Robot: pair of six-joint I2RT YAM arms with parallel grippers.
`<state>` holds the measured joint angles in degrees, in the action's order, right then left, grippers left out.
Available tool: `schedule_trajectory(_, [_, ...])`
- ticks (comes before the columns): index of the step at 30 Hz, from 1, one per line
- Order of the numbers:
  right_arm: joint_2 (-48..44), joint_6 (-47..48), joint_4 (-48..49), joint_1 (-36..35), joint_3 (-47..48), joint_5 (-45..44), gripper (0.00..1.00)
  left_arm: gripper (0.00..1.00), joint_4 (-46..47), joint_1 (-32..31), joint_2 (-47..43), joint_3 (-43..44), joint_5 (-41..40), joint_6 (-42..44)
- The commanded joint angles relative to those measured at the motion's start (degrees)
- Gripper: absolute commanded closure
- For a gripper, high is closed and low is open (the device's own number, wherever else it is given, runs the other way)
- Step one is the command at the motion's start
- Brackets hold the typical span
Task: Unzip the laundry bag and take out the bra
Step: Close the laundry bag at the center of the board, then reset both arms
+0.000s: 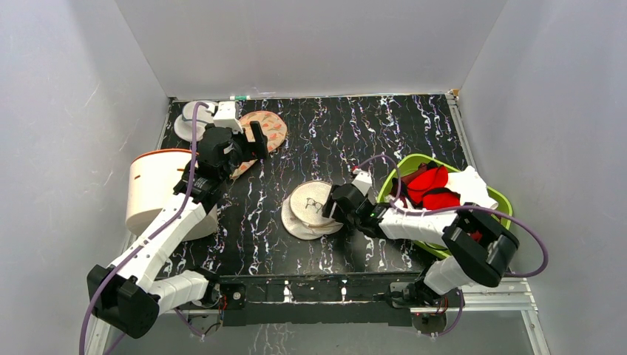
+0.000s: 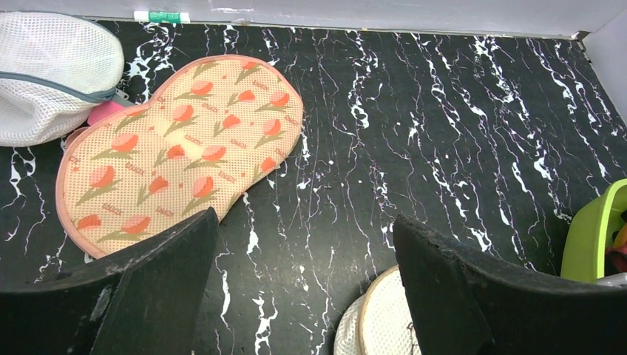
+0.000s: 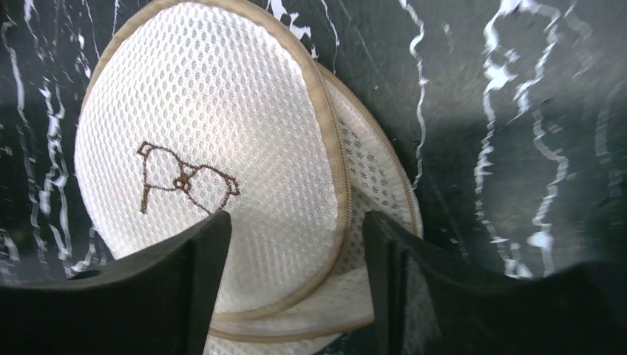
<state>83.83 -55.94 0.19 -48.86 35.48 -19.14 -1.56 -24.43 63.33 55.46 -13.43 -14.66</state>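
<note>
Black marbled tabletop (image 1: 384, 126), walls on three sides: the bag (image 1: 309, 208) lies mid-tabletop with its halves splayed at the zip and the bra (image 1: 431, 186) sits in the green bin (image 1: 411, 159), so I judge the job essentially done. My right tool (image 3: 296, 222) is parted across the bag's rim, gripping nothing; my left tool (image 2: 304, 222) hangs wide open and empty near the pouch (image 2: 181, 148). There's open tabletop behind the bag, but the bin crowds my right arm and the tub (image 1: 159, 188) flanks my left.
</note>
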Motion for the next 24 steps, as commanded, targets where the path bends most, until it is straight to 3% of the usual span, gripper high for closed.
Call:
schedule_trajectory(1, [-5.5,10.1,-7.9,0.1,5.1,-6.1,0.29,0.13,1.0,0.3,-0.5,0.6,0.6,-0.2])
schedule_trajectory(7, [-13.8,20.3,-8.3,0.1,5.0,-6.1,0.02,0.13,1.2,0.3,0.5,0.4,0.4,-0.2])
schedule_trajectory(13, [-20.2,28.8,-5.5,0.2,3.3,-5.6,0.02,0.12,2.9,0.3,1.9,-1.0,0.4,1.4])
schedule_trajectory(19, [-16.8,37.2,-0.3,1.1,3.8,-3.6,0.02,0.11,5.3,0.4,3.1,-2.9,-1.0,2.5])
schedule_trajectory(24, [-12.0,35.5,-1.0,10.8,10.9,5.6,0.02,0.04,8.8,0.3,2.2,-5.9,-3.8,3.3])
